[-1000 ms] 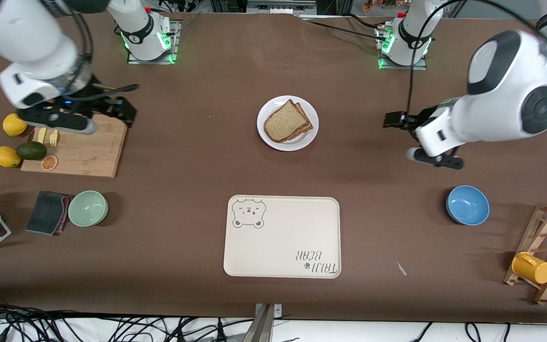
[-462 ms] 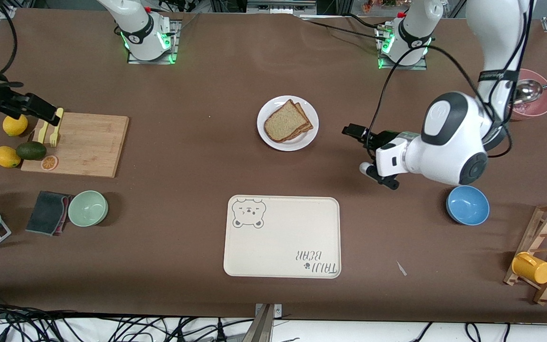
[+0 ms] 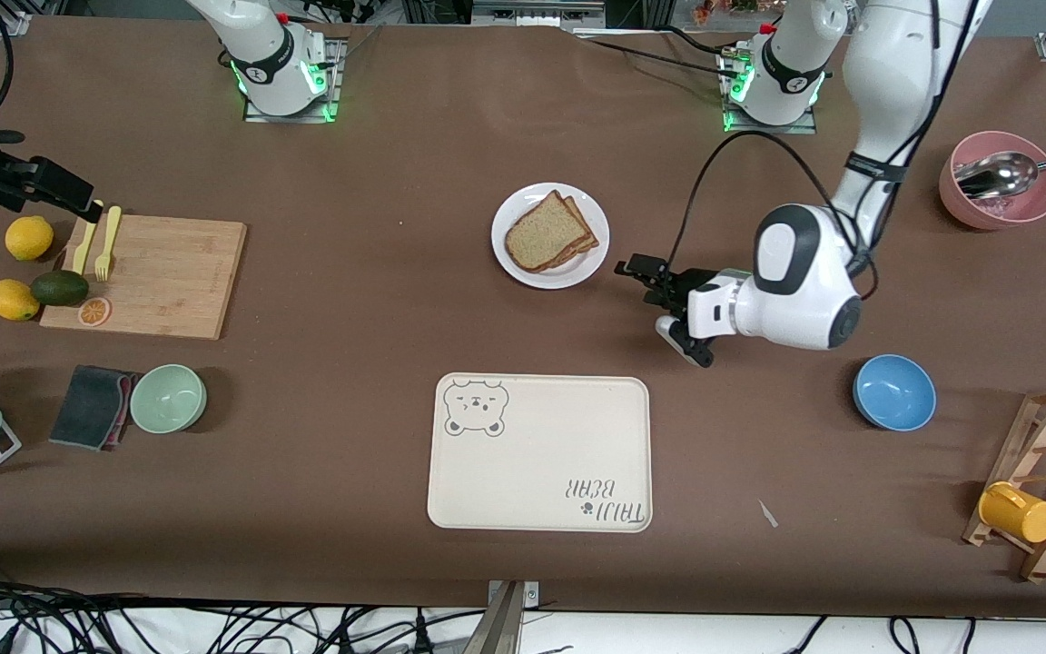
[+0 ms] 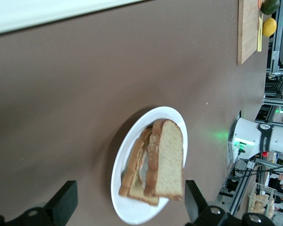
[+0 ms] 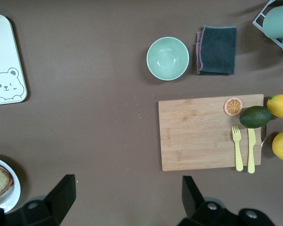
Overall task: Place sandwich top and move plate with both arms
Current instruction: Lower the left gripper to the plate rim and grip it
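Since the earlier frames the left gripper (image 3: 646, 271) has come in low beside the plate (image 3: 592, 259), fingers (image 4: 63, 203) apart to straddle its rim. On that plate the sandwich top (image 3: 539, 234) crowns the stack. High over the cutting board (image 3: 169, 282), the right gripper (image 3: 64, 188) waits, spread. Brown tabletop (image 3: 378, 300); bear tray (image 3: 541, 454) nearer the camera.

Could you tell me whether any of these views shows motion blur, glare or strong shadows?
Front view: even light, the plate sharp, green glow at both arm bases. Left wrist view: the left gripper open before the plate, the sandwich top slightly soft. Right wrist view: crisp, soft shadow beside the green bowl, the right gripper open.
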Controlling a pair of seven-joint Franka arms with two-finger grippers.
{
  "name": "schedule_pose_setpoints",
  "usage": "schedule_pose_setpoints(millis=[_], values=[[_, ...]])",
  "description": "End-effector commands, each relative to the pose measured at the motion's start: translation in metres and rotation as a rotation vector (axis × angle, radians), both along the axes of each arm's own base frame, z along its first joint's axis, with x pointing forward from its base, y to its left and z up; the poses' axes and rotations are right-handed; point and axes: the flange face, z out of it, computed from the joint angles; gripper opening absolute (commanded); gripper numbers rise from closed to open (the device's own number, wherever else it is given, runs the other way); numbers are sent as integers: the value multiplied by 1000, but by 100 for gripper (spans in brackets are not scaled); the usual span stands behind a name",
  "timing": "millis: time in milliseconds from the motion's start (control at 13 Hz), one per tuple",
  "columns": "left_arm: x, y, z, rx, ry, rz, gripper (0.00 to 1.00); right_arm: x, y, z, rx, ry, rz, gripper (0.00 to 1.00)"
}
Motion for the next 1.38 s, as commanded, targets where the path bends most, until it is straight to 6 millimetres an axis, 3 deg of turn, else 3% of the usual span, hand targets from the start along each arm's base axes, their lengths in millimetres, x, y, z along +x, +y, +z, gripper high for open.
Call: schedule_pose_setpoints(millis=[0,77,154,538,769,1154,1308], values=[[-22,2,-35,-73,-46,20,91,6,1,6,14,-3,14,100],[-26,0,-45,-99,-43,18,78,5,3,8,12,-10,5,100],[-28,-1,-57,-103,-47,16,72,5,3,9,12,-9,14,100],[-44,-13,-93,-171,-79,54,66,5,-5,8,19,-4,28,100],[-52,-16,-98,-194,-85,51,64,6,-3,7,12,1,37,100],[-63,-29,-99,-196,-83,20,48,7,1,5,12,-2,39,100],[-65,-30,-100,-194,-78,15,48,7,2,5,18,-1,41,100]])
